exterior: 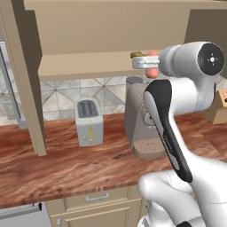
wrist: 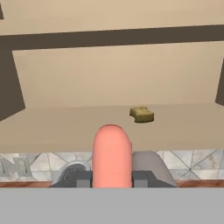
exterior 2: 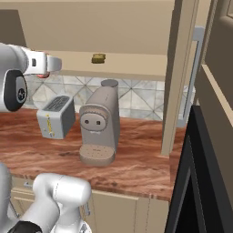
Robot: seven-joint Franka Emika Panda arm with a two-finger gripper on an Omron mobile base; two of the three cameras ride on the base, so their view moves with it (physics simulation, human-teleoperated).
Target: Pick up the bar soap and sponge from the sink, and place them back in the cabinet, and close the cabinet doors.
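Note:
My gripper (wrist: 112, 178) is shut on the salmon-pink bar soap (wrist: 112, 154), which sticks out forward between the fingers (wrist: 81, 178). I hold it just in front of the open tan cabinet's bottom board (wrist: 52, 129), a little above its front edge. The mustard-yellow sponge (wrist: 141, 114) lies on that board, farther in and slightly right. From the left base, the gripper (exterior: 148, 62) holds the soap (exterior: 152, 71) beside the sponge (exterior: 136, 55). The sponge (exterior 2: 98, 58) rests in the cabinet (exterior 2: 136, 68). Both doors stand open: the left one (exterior: 26, 80) and the right one (exterior 2: 179, 77). The sink is out of view.
A beige coffee machine (exterior: 142, 119) stands on the wooden counter (exterior: 66, 164) directly under the gripper, with a silver toaster (exterior: 88, 120) to its left. A knife block (exterior: 219, 106) sits at the far right. A tall black appliance (exterior 2: 205, 182) fills the right side.

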